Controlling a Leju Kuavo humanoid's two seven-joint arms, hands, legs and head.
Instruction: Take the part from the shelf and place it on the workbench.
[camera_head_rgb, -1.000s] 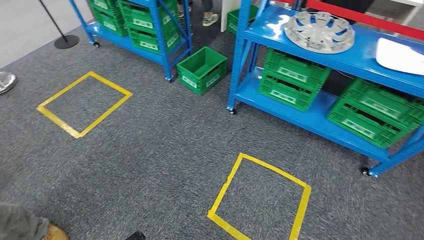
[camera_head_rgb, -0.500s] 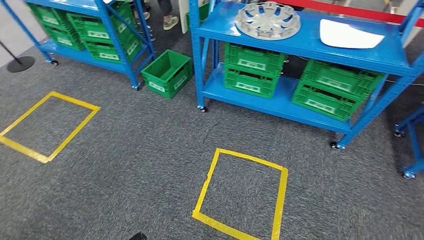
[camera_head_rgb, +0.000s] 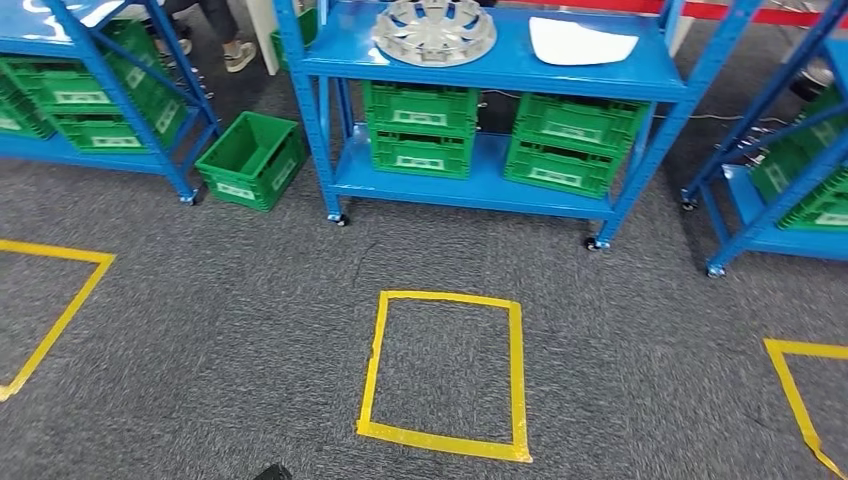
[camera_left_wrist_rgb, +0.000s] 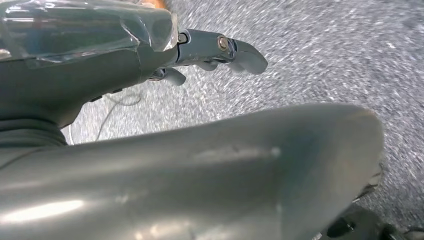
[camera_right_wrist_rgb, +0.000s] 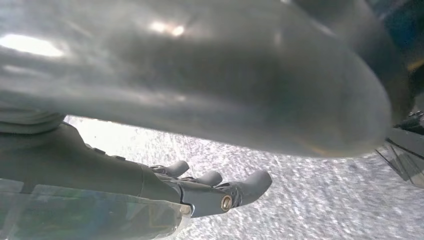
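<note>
Both hands hang empty over grey carpet, left hand (camera_left_wrist_rgb: 210, 55) and right hand (camera_right_wrist_rgb: 210, 187) with fingers loosely apart. The silver wheel cover (camera_head_rgb: 435, 30) lies on the blue shelf (camera_head_rgb: 480, 68), well apart from them.

Our left robot hand (camera_left_wrist_rgb: 150, 100) is dull grey metal, its thick thumb (camera_left_wrist_rgb: 250, 170) smooth and rounded with a soft sheen. A clear plastic cover (camera_left_wrist_rgb: 85, 25) caps the back, and a brass-coloured screw sits on a darker finger. Our right robot hand (camera_right_wrist_rgb: 165, 125) looks the same, brass screw and clear cover included.
</note>
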